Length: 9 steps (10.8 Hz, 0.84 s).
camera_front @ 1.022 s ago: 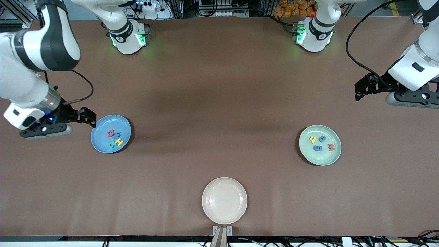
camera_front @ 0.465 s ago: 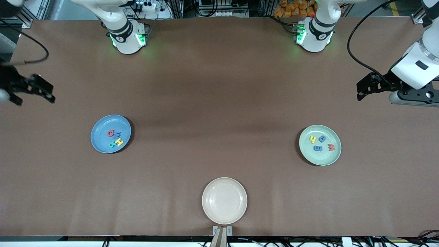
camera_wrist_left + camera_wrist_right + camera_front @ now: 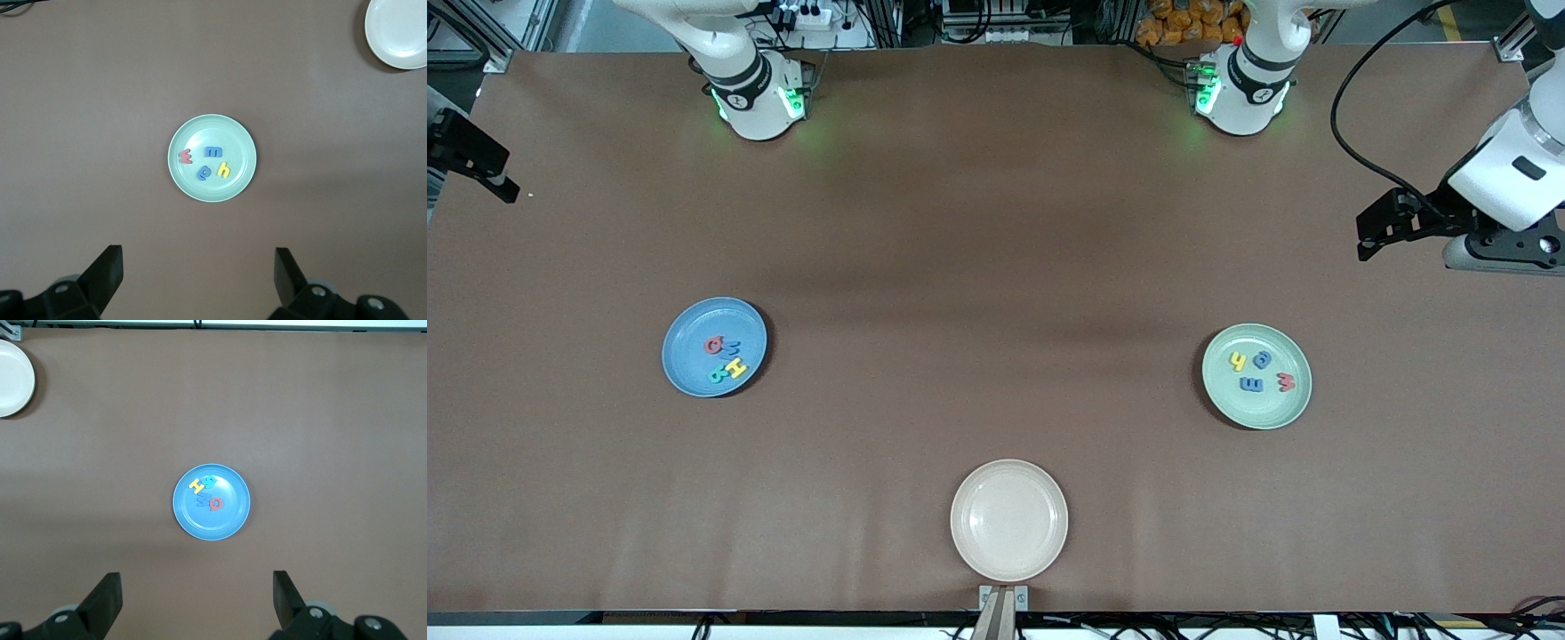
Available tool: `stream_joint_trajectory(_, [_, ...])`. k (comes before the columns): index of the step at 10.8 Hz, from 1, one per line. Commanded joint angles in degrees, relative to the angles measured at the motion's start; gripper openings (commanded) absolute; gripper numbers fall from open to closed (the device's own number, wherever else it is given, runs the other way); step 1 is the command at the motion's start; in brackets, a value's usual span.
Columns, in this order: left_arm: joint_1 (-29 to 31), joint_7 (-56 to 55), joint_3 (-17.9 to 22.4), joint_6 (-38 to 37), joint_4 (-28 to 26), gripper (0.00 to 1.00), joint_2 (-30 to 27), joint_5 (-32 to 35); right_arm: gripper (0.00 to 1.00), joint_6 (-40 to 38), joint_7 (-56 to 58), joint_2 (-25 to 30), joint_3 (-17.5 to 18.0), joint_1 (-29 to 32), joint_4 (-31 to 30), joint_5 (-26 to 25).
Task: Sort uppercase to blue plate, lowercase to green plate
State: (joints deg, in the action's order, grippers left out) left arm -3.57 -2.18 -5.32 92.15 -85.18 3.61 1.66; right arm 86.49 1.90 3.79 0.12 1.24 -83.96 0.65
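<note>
Brown matting covered the whole counter [image 3: 996, 267] as I looked it over from my station. At the right arm's end, the right gripper [image 3: 471, 160] hung at the counter's edge, up in the air, its fingers [image 3: 107, 600] spread wide with nothing between them. Below it in my front view sat the blue plate [image 3: 685, 373], and on it I counted four uppercase letters bunched close together: the red Q [image 3: 713, 345], the blue M [image 3: 732, 348], the yellow H [image 3: 735, 366] and the teal-green R [image 3: 717, 376].

Midway along the counter, at the edge nearest the front camera, lay the cream plate [image 3: 1009, 520], bare inside.

Toward the left arm's end sat the green plate [image 3: 1227, 400], about as far from the front camera as the blue one. It carried the lowercase letters, spaced a little apart: the yellow h [image 3: 1237, 361], a rounded blue letter [image 3: 1263, 359], a second blue letter [image 3: 1251, 384] and the red w [image 3: 1286, 382]. The left gripper [image 3: 1374, 233] hovered over bare counter near that end, farther up my front view than the green plate, fingers [image 3: 103, 277] fully parted and empty.
</note>
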Motion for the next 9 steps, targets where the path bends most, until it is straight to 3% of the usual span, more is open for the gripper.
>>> stream_joint_trajectory(1, [0.31, -0.45, 0.13, -1.18, 0.72, 1.00, -0.18, -1.39, 1.00, -0.27, -0.58, -0.89, 0.32, 0.51, 1.43, 2.60])
stream_joint_trajectory(9, [0.75, -0.45, 0.22, -4.44, 3.35, 1.00, -0.45, -3.33, 1.00, -0.71, -0.66, -0.89, 0.32, 1.74, 1.35, 2.86])
